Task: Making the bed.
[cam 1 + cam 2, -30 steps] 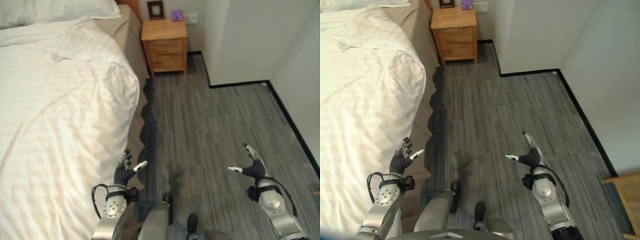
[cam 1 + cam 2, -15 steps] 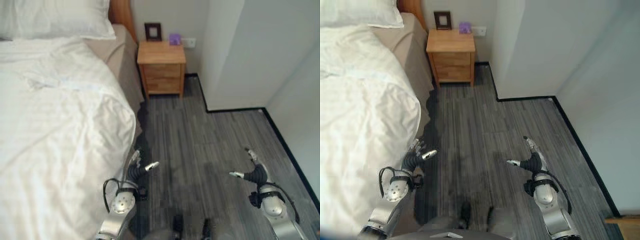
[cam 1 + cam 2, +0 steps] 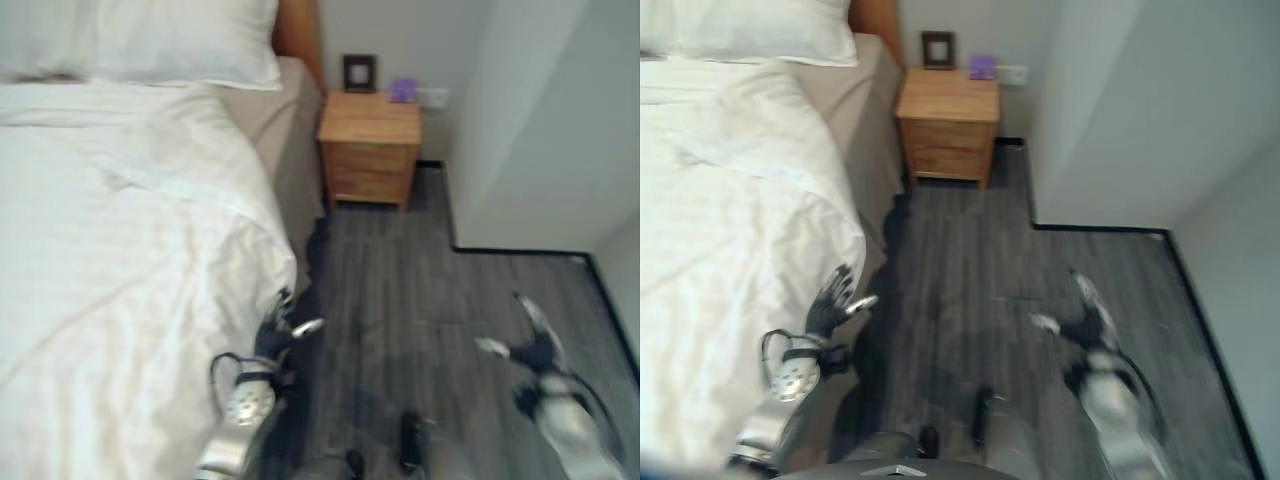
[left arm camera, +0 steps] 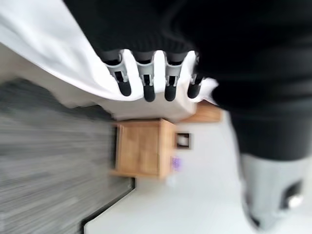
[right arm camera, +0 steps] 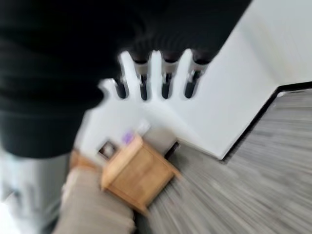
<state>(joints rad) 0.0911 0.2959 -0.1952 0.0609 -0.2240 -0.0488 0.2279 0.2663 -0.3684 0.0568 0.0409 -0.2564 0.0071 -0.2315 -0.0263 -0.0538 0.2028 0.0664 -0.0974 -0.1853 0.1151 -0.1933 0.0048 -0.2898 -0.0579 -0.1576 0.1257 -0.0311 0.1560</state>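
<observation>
Robot standing on the grey floor beside the bed, with both hands free; the white duvet covers the mattress and its rumpled side edge droops over the bed's near flank, running lengthwise from the robot's position toward the pillow at the headboard; the left hand hovers at that edge, just beside the overhanging fold, fingers straight and spread with the thumb held apart, gripping nothing; whether the fingertips touch the cloth cannot be told; the right hand hangs over bare floor, well apart from the bed, fingers likewise extended and holding nothing; a wooden nightstand stands against the wall past the bed's head, bearing a small frame and a purple object. Judgement: the duvet lies to the robot's left, so the left hand is clearly the nearer one to seize the edge; the long axis of that edge points away toward the pillow, so any straightening pull would probably run along it.
</observation>
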